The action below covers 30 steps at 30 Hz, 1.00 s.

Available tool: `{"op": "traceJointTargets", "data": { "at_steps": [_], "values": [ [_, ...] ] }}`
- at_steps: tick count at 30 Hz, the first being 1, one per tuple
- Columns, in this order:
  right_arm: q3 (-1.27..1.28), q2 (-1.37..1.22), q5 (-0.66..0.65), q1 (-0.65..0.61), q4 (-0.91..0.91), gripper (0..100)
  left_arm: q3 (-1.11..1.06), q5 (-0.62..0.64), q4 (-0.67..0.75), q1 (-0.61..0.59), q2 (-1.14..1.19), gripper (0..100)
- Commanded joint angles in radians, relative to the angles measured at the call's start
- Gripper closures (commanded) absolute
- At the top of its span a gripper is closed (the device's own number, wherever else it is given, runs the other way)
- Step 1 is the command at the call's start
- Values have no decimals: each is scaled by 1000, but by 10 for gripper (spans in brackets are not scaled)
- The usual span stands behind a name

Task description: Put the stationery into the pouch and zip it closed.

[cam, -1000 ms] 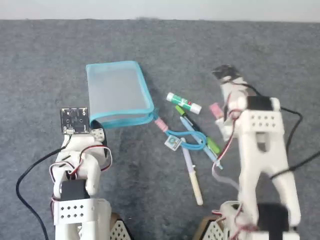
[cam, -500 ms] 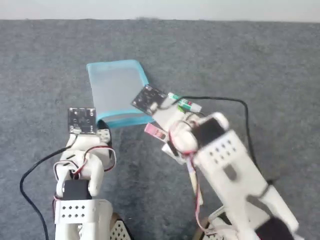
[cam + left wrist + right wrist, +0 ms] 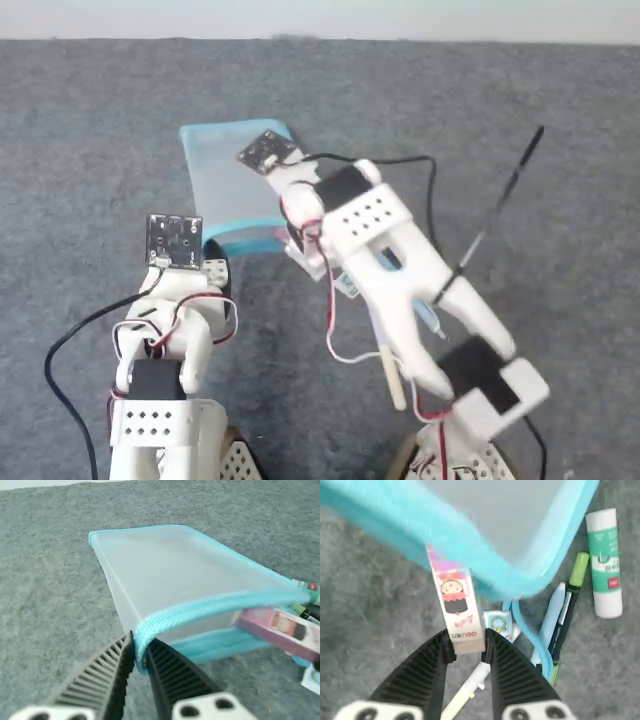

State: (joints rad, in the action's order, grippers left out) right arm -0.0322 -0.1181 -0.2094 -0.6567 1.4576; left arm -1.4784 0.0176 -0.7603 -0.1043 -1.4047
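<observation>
1. The pouch (image 3: 232, 180) lies flat on the grey mat (image 3: 520, 90), at about 11 o'clock from the middle of the high view. Its blue-trimmed mouth faces 6 o'clock, toward both arms.
2. My left claw (image 3: 139, 645) comes in from 7 o'clock. It is almost closed and pinches the blue trim at one corner of the mouth. The upper lip is raised there, so the mouth gapes a little.
3. My right claw (image 3: 466, 637) grips a pink eraser (image 3: 456, 605) by one end, jaws parted just the eraser's width. The free end sits at the mouth, right under the upper trim. I cannot tell whether it is inside.
4. In the high view, my right arm (image 3: 400, 270) stretches from 5 o'clock up to the mouth.
5. Out on the mat beside the pouch lie a glue stick (image 3: 604, 562), a green pen (image 3: 571, 592) and a blue pen (image 3: 549, 627), close together.
6. A small tag (image 3: 497, 624) lies just beside the eraser.
7. A white pen (image 3: 392, 375) lies at 5 o'clock from the pouch, partly under my right arm.
</observation>
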Motion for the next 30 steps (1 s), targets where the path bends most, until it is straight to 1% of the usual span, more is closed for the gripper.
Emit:
{"op": "traceJointTargets", "data": {
  "at_steps": [1,6,9,12,13,15,17,19,22,24,30],
  "values": [
    [-147,-36,49,-2,31,991,8,-37,35,12,-20,987],
    [-322,-114,104,-2,84,991,-16,-51,52,66,-20,987],
    [-387,-153,147,-2,74,990,-27,-89,57,94,-20,987],
    [-428,-191,193,-2,61,987,-28,-97,55,98,-20,987],
    [-439,-203,198,-2,61,976,-28,-97,55,95,-20,987],
    [-448,-213,204,-1,59,913,-28,-97,55,94,-20,987],
    [-448,-205,204,-1,59,838,-28,-98,55,92,-20,987],
    [-448,-183,198,-1,64,799,-30,-98,57,91,-20,987],
    [-448,-133,195,15,79,797,-30,-98,66,54,-20,987],
    [-448,-91,167,27,90,796,-45,-98,92,38,-20,987],
    [-448,36,94,104,165,797,-51,-98,101,34,-20,987]
  ]
}}
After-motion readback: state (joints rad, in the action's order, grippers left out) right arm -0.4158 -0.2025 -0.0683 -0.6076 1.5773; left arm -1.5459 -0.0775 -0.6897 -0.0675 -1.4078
